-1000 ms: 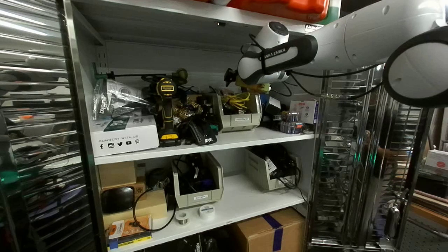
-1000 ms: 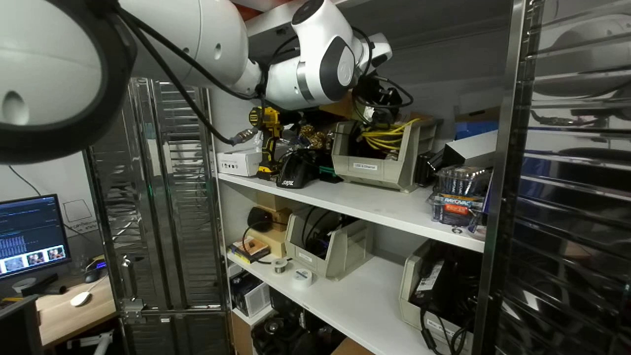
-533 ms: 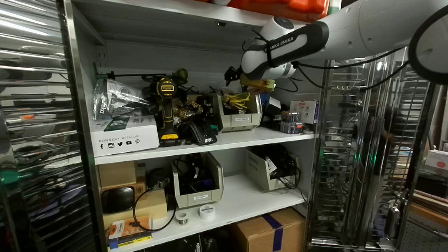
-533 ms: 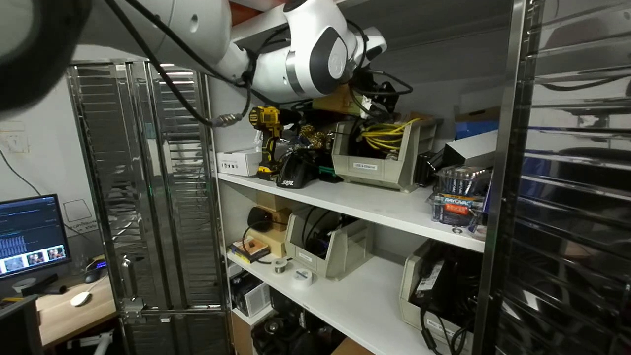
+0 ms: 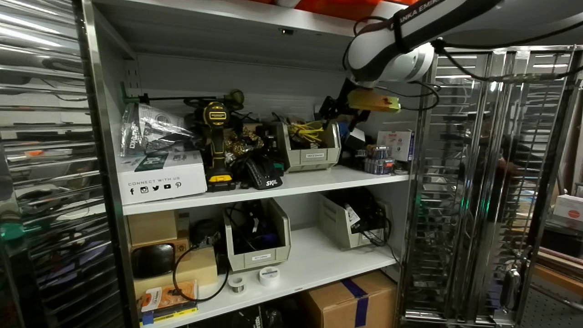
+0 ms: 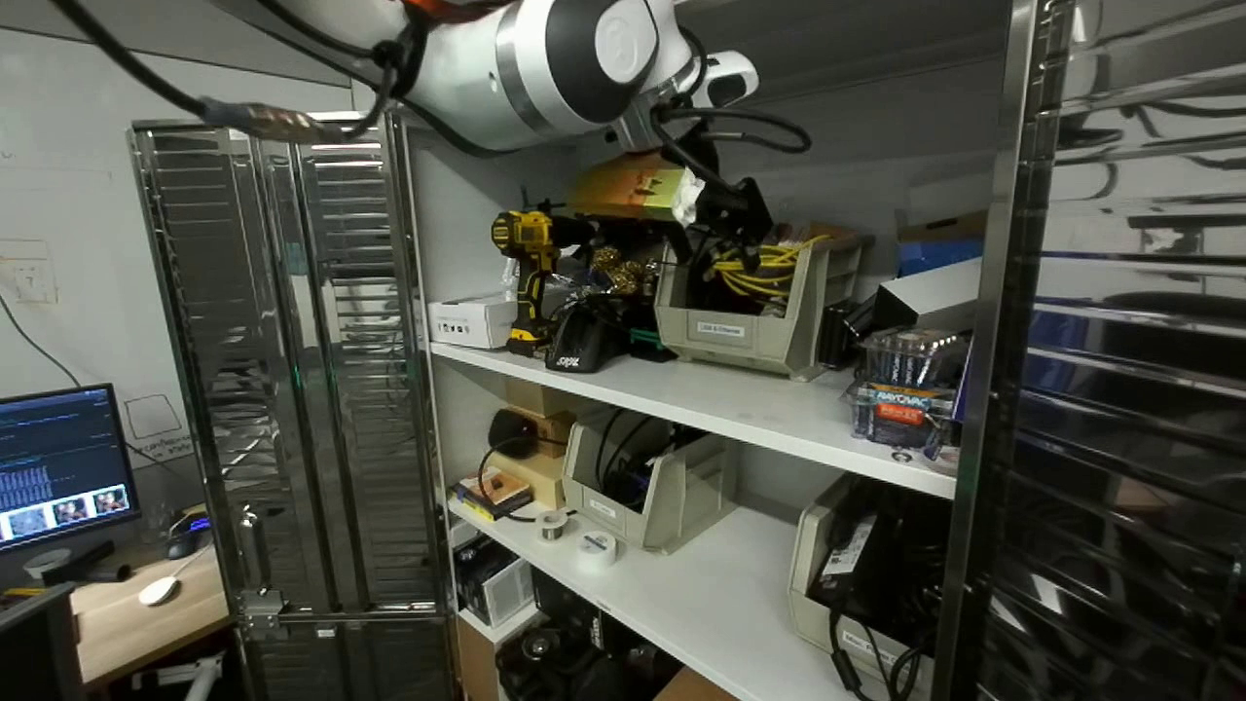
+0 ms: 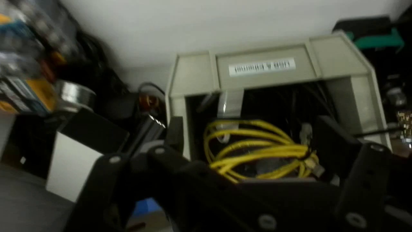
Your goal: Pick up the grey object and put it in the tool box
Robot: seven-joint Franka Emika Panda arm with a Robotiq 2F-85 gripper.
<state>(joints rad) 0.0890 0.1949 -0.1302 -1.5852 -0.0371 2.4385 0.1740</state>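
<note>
The tool gapes, released, above the USB & Ethernet bin. I see yellow cable coiled inside that bin, a Rayovac battery pack near it.

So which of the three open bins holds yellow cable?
The upper bin, labelled USB & Ethernet: yellow cable lies inside; the two lower bins show mostly dark contents.
</note>
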